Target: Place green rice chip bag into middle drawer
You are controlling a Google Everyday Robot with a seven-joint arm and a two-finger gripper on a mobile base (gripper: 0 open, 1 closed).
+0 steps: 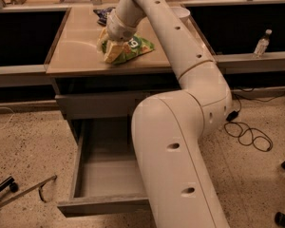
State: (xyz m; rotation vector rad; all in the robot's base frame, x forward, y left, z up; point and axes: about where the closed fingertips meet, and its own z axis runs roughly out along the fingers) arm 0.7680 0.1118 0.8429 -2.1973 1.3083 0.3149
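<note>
The green rice chip bag (133, 46) lies on the tan cabinet top (76, 51), near its front edge. My gripper (110, 47) is at the bag's left end, with its pale fingers closed on that end, and the bag is crumpled there. The middle drawer (88, 175) stands pulled open below, grey and empty as far as it shows. My white arm covers its right part.
A closed grey drawer front (95, 104) sits above the open one. A dark blue snack bag (102, 14) lies at the back of the top. A water bottle (261, 42) stands on the right ledge. A black cable (247, 134) and a metal tool (23, 191) lie on the floor.
</note>
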